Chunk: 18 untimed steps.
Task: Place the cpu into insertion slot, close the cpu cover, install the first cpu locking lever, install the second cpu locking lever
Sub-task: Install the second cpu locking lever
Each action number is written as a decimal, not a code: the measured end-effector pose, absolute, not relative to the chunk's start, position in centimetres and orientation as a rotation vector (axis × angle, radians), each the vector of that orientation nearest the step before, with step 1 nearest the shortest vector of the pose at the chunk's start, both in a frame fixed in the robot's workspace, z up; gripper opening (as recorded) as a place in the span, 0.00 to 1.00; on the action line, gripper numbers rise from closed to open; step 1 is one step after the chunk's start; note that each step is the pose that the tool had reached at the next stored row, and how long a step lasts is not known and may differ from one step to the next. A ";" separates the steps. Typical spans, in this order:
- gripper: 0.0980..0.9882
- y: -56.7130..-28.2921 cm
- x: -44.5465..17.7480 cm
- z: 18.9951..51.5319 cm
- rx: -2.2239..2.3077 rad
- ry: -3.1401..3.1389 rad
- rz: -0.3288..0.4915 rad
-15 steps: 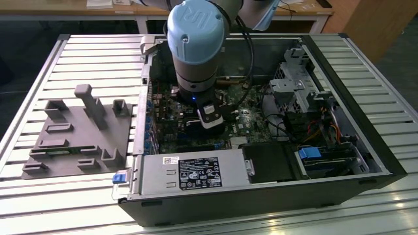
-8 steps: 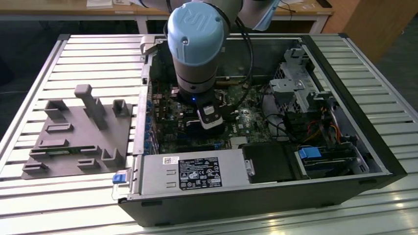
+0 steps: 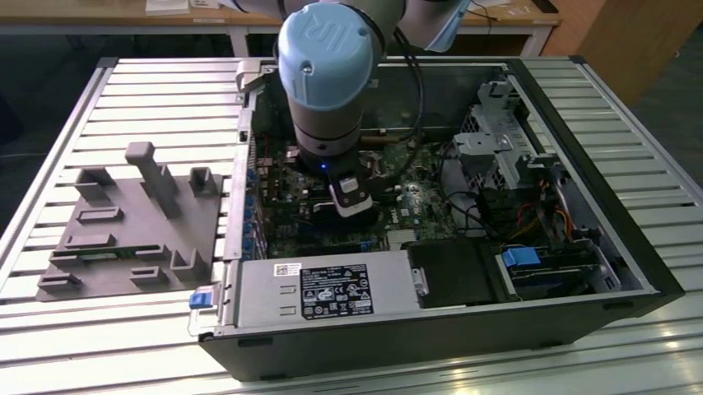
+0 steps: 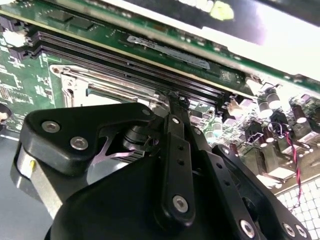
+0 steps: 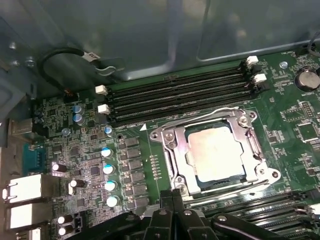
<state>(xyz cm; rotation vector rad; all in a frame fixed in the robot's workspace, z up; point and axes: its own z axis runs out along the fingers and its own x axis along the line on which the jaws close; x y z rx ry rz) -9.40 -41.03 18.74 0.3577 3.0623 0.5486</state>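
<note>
We see the gripper (image 5: 172, 197) with its black fingers drawn together and holding nothing, its tips just beside the near edge of the insertion slot (image 5: 260, 172). In the first wrist view, the cpu (image 5: 215, 152) lies seated in that slot with the cpu cover (image 5: 172, 145) closed down around it. In the exterior view, the arm (image 3: 328, 74) reaches down into the open computer case (image 3: 439, 329), beside a grey fixture tray (image 3: 132, 230).

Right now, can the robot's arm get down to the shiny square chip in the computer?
Probably yes. The end effector hangs just beside the cpu, which lies in the insertion slot with the cpu cover around it. Nothing lies over the chip; the memory slots sit off to both sides.
</note>
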 end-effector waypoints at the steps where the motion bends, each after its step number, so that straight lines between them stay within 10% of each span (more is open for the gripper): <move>1: 0.00 -41.0 -9.5 18.7 0.358 3.062 0.549; 18: 0.00 -40.4 -9.8 18.7 0.357 3.065 0.519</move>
